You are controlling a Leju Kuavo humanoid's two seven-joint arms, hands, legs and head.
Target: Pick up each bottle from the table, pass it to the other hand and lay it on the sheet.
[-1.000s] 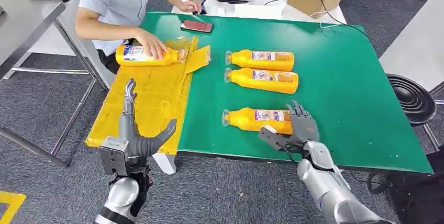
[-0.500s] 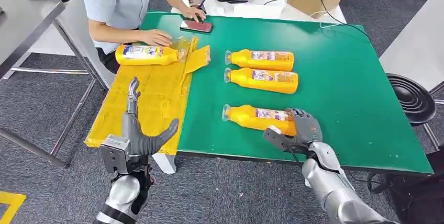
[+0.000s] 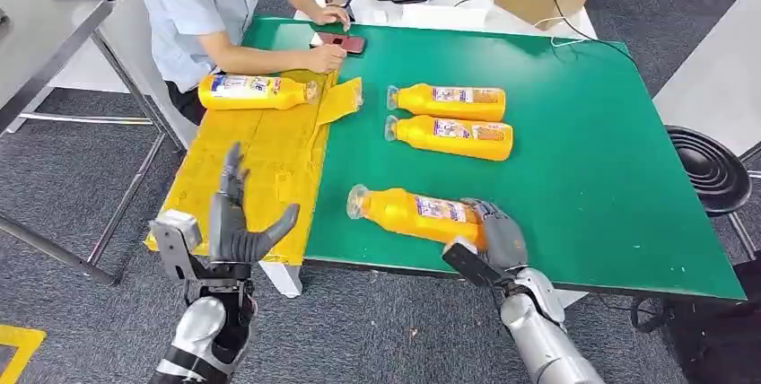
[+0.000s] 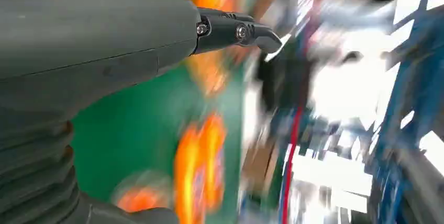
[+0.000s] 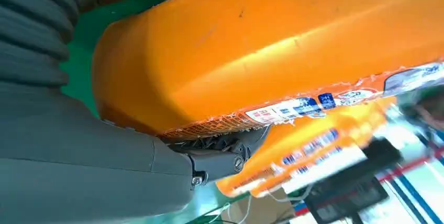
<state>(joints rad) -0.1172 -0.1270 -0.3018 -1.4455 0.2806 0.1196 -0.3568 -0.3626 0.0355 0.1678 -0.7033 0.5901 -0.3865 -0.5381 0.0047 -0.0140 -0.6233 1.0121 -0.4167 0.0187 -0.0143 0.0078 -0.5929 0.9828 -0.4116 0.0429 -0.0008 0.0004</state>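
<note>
The green table (image 3: 574, 142) carries a yellow sheet (image 3: 260, 164) over its left edge, where one bottle (image 3: 256, 92) already lies near a seated person (image 3: 202, 7). Two more bottles (image 3: 449, 101) lie side by side mid-table. The right arm reaches in from below — its hand (image 3: 489, 242) grips the base of the near bottle (image 3: 417, 214), fingers wrapped over it, the bottle held slantwise just off the table. The left hand (image 3: 235, 227) is raised beside the sheet's near edge — fingers spread upward, thumb out, holding nothing.
</note>
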